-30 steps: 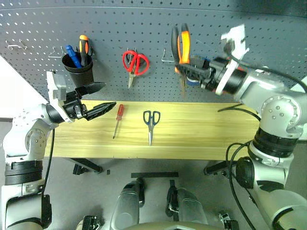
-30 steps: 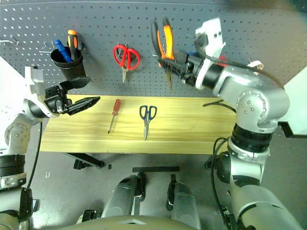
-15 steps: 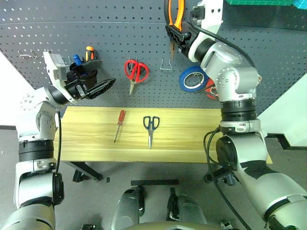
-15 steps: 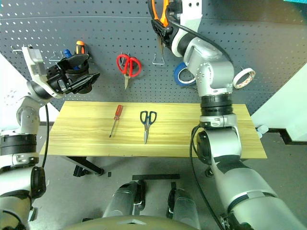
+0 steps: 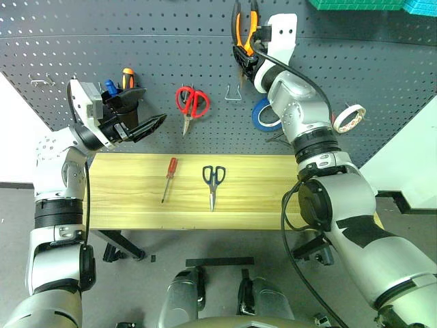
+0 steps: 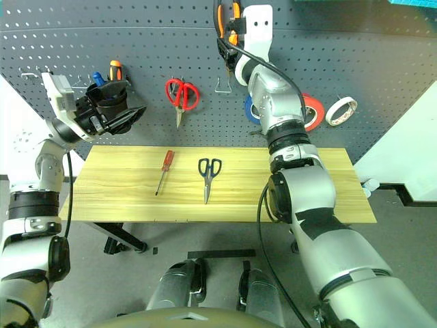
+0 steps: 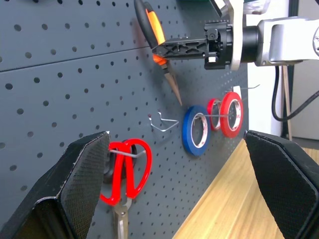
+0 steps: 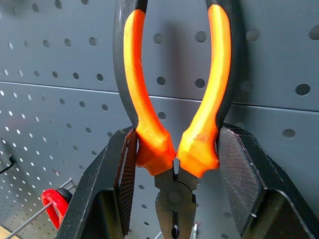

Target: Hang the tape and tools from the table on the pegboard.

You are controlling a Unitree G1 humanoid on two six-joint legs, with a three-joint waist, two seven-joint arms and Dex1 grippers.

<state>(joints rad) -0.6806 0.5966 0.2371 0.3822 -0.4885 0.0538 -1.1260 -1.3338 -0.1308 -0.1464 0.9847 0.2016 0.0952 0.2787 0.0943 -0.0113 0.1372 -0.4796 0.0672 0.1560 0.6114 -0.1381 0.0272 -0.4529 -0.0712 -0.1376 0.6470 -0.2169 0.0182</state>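
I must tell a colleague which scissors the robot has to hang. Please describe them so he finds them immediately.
Look at the wooden table below the pegboard. Near its middle lie the dark-handled scissors, beside a red-handled screwdriver. Unlike the red-handled scissors hanging on the pegboard, these lie flat, with dark handles.

A dark grey floor (image 5: pixel 130 273) lies under black metal legs (image 5: pixel 123 242).

Both arms: silver-grey metal shells w/ rounded joint housings, black rings btwn segments. Black cables loop along right arm and down left forearm. White flat bracket at each wrist. Left gripper (image 5: pixel 151 125) & right gripper (image 8: pixel 175 164): black fingers, fine cross-hatched texture on pads.
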